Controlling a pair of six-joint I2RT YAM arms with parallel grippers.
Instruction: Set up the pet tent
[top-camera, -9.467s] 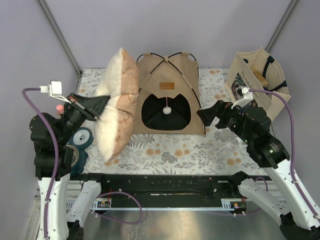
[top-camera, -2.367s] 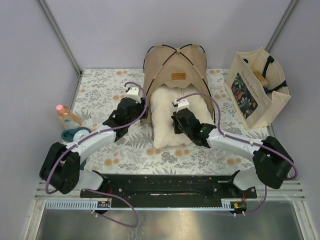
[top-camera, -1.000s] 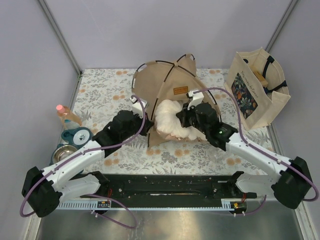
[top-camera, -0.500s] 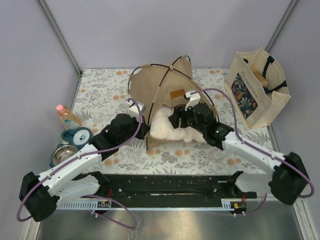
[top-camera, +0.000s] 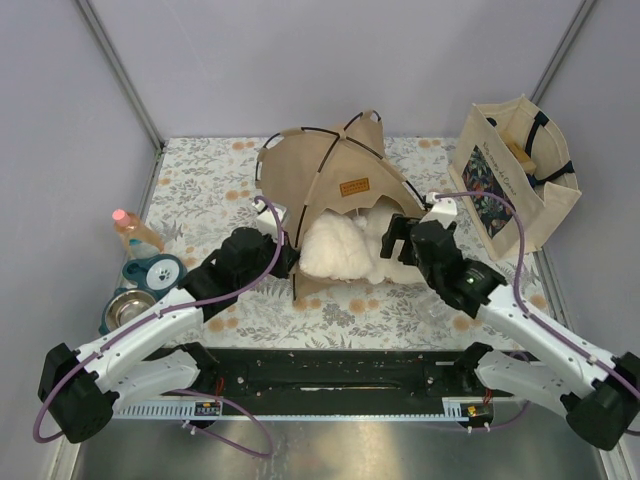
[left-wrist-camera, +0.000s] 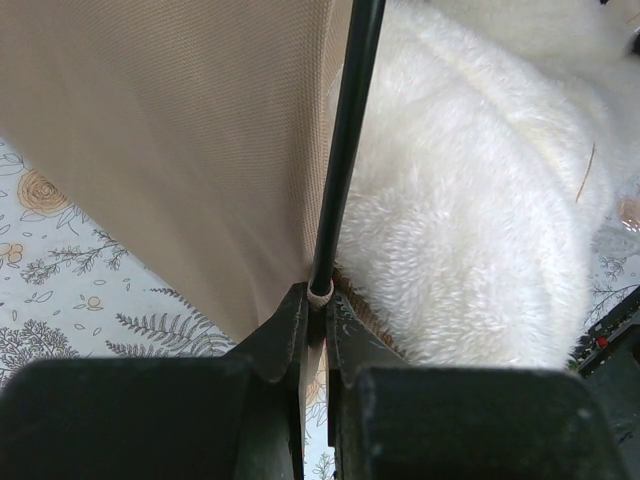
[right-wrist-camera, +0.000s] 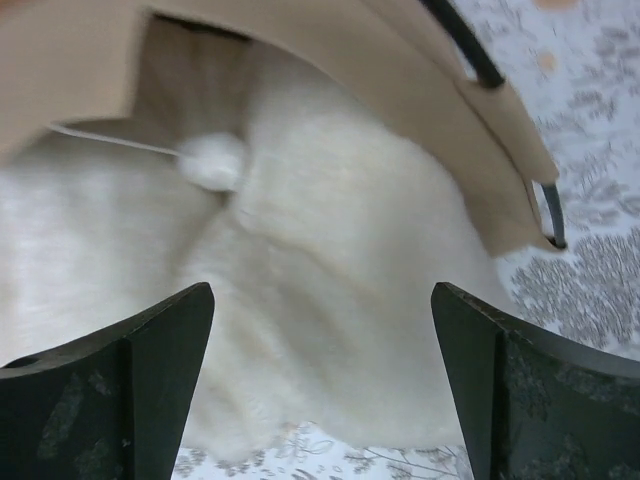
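The right gripper (top-camera: 394, 238) has drawn back rightward off the white cushion (top-camera: 340, 250) since half a second ago, its jaws spread wide and holding nothing. The pet tent (top-camera: 320, 175) sits tilted at the middle of the floral table (top-camera: 200, 190), its doorway raised over the cushion tucked inside. The left gripper (left-wrist-camera: 318, 298) is clenched on the black pole (left-wrist-camera: 345, 140) at the tent's front left corner, and the pom-pom (right-wrist-camera: 212, 160) lies against the cushion.
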